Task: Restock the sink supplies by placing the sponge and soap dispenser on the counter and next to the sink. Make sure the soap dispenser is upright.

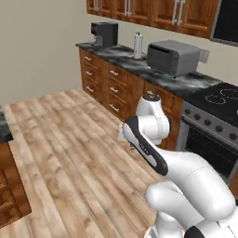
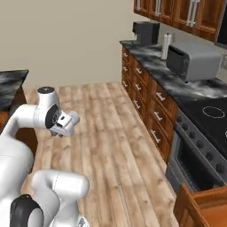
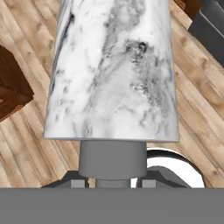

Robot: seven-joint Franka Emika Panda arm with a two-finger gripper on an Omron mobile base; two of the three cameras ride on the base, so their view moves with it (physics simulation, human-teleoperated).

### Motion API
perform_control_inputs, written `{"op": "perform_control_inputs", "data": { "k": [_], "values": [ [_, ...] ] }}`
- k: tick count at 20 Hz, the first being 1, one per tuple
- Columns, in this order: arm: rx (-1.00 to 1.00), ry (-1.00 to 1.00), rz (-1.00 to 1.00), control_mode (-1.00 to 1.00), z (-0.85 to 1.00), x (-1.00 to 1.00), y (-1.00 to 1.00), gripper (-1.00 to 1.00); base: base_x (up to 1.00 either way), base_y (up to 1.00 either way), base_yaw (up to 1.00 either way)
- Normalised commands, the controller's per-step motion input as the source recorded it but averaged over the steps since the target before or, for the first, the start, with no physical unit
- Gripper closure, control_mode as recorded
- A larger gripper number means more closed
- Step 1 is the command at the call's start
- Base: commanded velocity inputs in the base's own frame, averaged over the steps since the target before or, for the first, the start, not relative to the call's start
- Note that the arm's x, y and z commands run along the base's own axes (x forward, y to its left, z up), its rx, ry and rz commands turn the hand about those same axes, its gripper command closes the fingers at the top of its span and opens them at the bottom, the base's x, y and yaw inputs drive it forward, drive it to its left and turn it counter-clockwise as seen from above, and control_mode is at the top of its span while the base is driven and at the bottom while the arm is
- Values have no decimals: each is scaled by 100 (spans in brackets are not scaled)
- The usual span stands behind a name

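One white robot arm stands mid-kitchen over a plank wood floor (image 1: 60,139), its tool (image 2: 60,133) closed around the soap dispenser (image 3: 111,70), a pale marbled grey-white cylinder seen close up in the hand view with its grey neck (image 3: 112,159) seated between the finger tips. Beyond the bottle in that view lie the floor boards, with a corner of brown wooden cabinet (image 3: 13,87) at one side and a dark appliance front (image 3: 210,26) at the opposite upper corner. In the right base view the wrist is folded back low beside the robot's own body, above the floor and well apart from the run of cabinets; the bottle itself cannot be made out there. Along the far wall a marbled black-and-grey tabletop (image 1: 125,58) over brown drawers carries a black coffee machine (image 1: 104,34), an upright paper-towel roll (image 1: 138,45) and a grey toaster oven (image 1: 173,56), set in that order from the corner toward a black-topped stove (image 1: 218,100) with its oven door (image 1: 209,151) below. Wooden wall cupboards (image 1: 153,11) with metal handles hang above. At the left edge of the left base view, a second marbled slab (image 1: 3,125) tops another brown cabinet.
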Motion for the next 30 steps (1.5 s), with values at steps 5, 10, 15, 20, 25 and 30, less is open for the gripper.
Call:
{"op": "perform_control_inputs", "data": {
  "k": [5, 10, 15, 20, 25, 30],
  "values": [
    [0, 0, 0, 100, 0, 0, 0, 100, 0, 0, 93],
    [0, 0, 0, 100, 0, 0, 0, 100, 6, 0, 92],
    [0, 0, 0, 100, 0, 0, 0, 100, 9, 0, 91],
    [0, 0, 0, 100, 0, 0, 0, 100, 8, 0, 89],
    [0, 0, 0, 100, 0, 0, 0, 100, 6, 0, 87],
    [0, 0, 0, 100, 0, 0, 0, 100, 51, 3, 73]
  ]
}}
